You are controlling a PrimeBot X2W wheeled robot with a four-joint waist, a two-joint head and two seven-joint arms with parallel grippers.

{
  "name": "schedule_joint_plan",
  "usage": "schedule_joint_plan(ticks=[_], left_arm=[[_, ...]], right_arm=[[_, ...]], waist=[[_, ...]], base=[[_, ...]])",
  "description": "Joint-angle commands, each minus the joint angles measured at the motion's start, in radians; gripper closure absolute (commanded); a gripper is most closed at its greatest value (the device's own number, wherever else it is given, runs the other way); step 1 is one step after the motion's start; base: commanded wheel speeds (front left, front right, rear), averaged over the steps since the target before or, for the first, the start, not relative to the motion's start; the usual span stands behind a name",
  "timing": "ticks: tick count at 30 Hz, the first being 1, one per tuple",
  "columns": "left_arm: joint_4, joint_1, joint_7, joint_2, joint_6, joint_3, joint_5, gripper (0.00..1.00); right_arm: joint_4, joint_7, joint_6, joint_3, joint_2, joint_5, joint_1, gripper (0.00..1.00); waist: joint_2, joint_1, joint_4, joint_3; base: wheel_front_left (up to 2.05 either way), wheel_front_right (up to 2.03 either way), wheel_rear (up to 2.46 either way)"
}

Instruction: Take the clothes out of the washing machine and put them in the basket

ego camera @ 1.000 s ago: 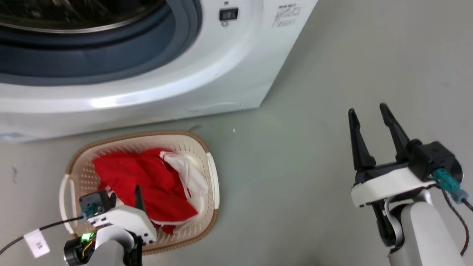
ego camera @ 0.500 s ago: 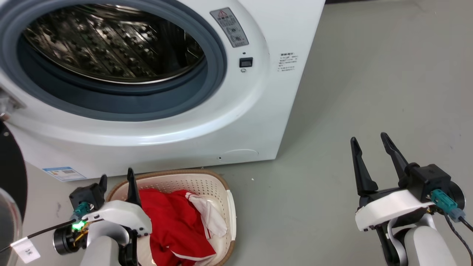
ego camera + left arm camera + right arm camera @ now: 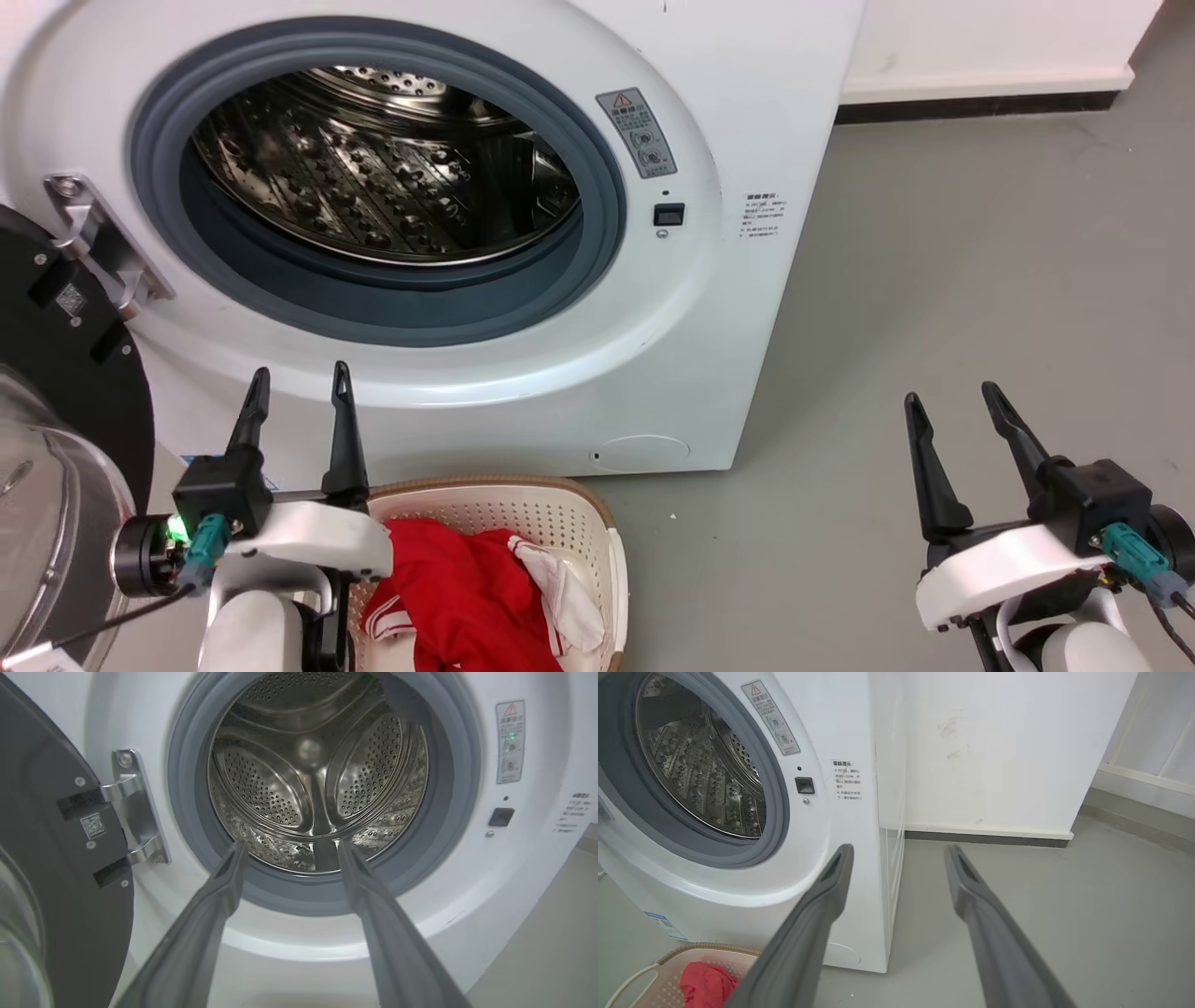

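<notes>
A two-armed robot is facing the open washing machine [image 3: 719, 308], with the basket [image 3: 523, 509] sitting on the floor [image 3: 934, 280] at the machine's foot.

The left gripper [image 3: 301, 373] is hovering just in front of the round opening, its two dark fingers spread apart and gripping nothing, seemingly lined up for reaching inside. The right gripper [image 3: 950, 394] is waiting well off to the right above bare floor, likewise spread and empty, probably keeping clear. The door [image 3: 65, 392] is hanging open at the left, leaving the mouth free. The steel drum [image 3: 373, 177] is showing only bare perforated metal; no clothing is visible in it. The basket is sitting directly below the opening, likely to keep transfers short, and is holding a crumpled red garment [image 3: 448, 597] with a white garment [image 3: 565, 597] against it.
</notes>
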Motion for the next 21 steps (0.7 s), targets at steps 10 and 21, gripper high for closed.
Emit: schedule_joint_plan(ticks=[10,21], left_arm=[[-0.176,0.112,0.048,0.036,0.012,-0.033,0.056,0.0],[-0.221,0.205,0.119,0.026,0.026,-0.049,0.036,0.0]], right_arm=[[-0.083,0.036,-0.001,-0.014,0.0,-0.024,0.07,0.0],[-0.103,0.05,-0.001,-0.022,0.0,-0.027,0.121,0.0]], waist=[[0.0,0.0002,0.02,-0.045],[0.0,0.0002,0.031,-0.079]], base=[[0.0,0.0,0.0],[0.0,0.0,0.0]])
